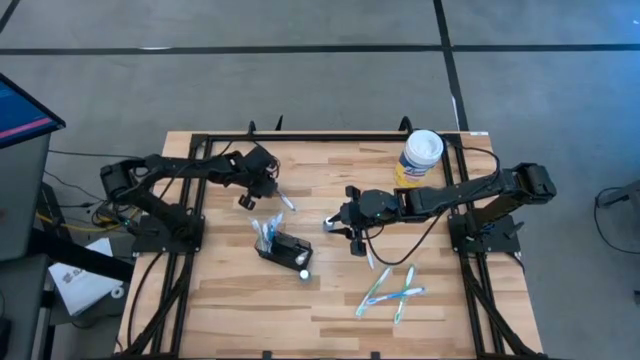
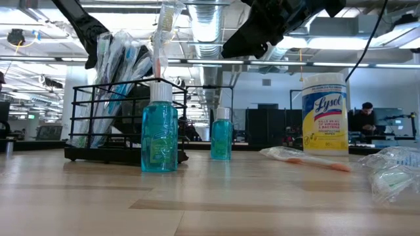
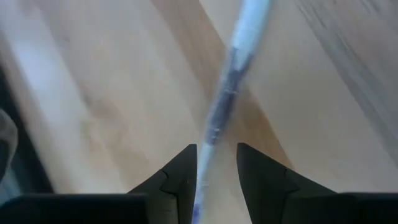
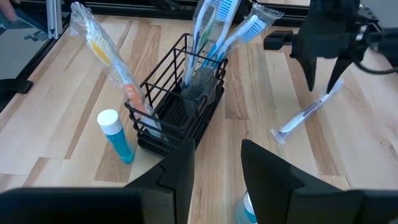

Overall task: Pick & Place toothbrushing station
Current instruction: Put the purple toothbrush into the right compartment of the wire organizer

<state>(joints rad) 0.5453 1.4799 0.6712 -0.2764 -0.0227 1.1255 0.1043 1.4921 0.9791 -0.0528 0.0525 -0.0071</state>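
The toothbrushing station point(image 1: 285, 248) is a small black wire holder standing near the table's middle, with several wrapped toothbrushes upright in it; it also shows in the right wrist view point(image 4: 177, 112). My left gripper point(image 1: 262, 196) is just beyond it, toward the far edge, part open over a wrapped white-and-blue toothbrush point(image 4: 308, 115). My right gripper point(image 1: 343, 235) hovers open and empty to the holder's right. A small blue bottle point(image 1: 303, 270) stands at the holder's near corner, and a second one point(image 4: 245, 208) stands under my right gripper. My left gripper does not hold the wrapped toothbrush yet. The fingers point down toward the brush, which lies below them. The brush lies flat on the table top.
A yellow wipes canister with a white lid point(image 1: 420, 158) stands at the far right. Several wrapped toothbrushes point(image 1: 392, 292) lie on the table near the right front, and one more point(image 1: 370, 258) lies by my right gripper. A black frame point(image 1: 300, 137) rims the table.
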